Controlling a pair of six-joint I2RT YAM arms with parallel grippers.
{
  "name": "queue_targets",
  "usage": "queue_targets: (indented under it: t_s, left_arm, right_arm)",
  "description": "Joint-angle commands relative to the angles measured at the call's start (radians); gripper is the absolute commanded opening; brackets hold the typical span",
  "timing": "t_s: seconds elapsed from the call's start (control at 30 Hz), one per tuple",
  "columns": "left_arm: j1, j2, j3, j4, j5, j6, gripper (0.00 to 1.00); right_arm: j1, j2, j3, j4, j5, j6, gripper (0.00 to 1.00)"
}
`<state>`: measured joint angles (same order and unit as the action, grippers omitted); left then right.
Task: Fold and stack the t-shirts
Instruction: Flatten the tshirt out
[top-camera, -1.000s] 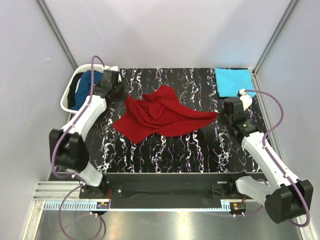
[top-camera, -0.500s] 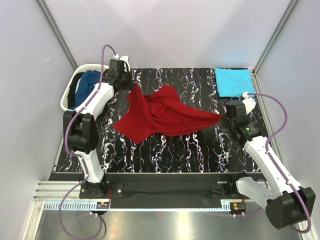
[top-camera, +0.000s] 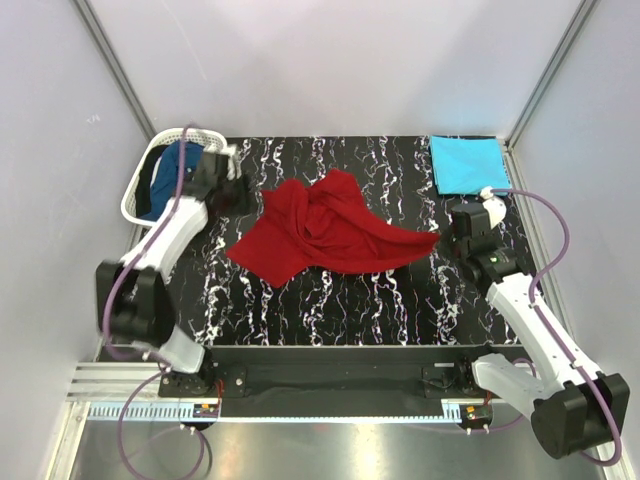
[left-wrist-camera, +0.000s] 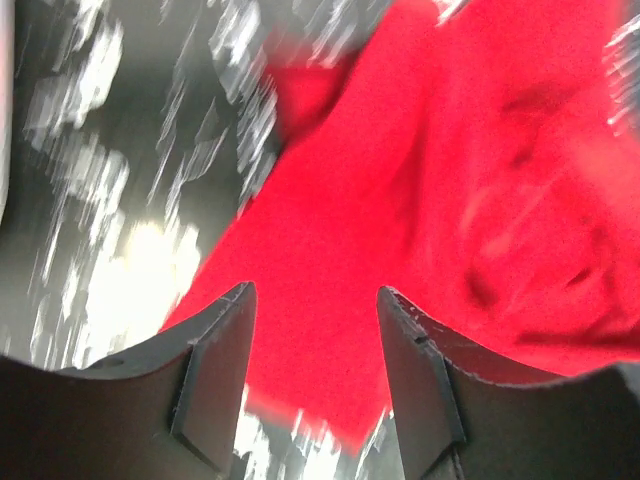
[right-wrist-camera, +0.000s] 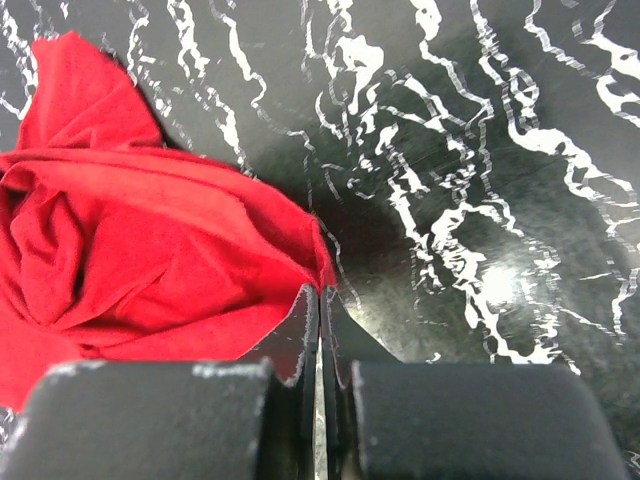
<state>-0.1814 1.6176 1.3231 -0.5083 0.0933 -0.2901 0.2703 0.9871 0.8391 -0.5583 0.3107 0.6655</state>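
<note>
Far left: basket (top-camera: 135, 200) at the table's (top-camera: 330, 300) far-left corner, blue shirt (top-camera: 172, 165) bunched inside. Your left gripper (top-camera: 238, 188) hovers near it, fingers (left-wrist-camera: 215, 370) spread wide with nothing between them, over the edge of the red shirt (top-camera: 320, 228). That shirt lies crumpled mid-table, unfolded. Your right gripper (right-wrist-camera: 320, 300) pinches its right corner, fingers closed tight on the cloth. Far-right corner: turquoise shirt (top-camera: 467, 163), folded flat, well apart from the red.
</note>
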Motion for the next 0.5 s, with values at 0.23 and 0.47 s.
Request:
queue_targets:
  t_s: [0.23,0.47]
  left_arm:
    - [0.141,-0.187,-0.367,-0.053,-0.138,-0.112,0.52]
    - [0.18,-0.048,-0.32,-0.055,-0.127,-0.107,0.5]
  right_arm:
    - [-0.005,-0.01,-0.046,0.095,-0.101,0.017,0.0]
    - [-0.005,-0.01,-0.048,0.126,-0.145,0.025,0.0]
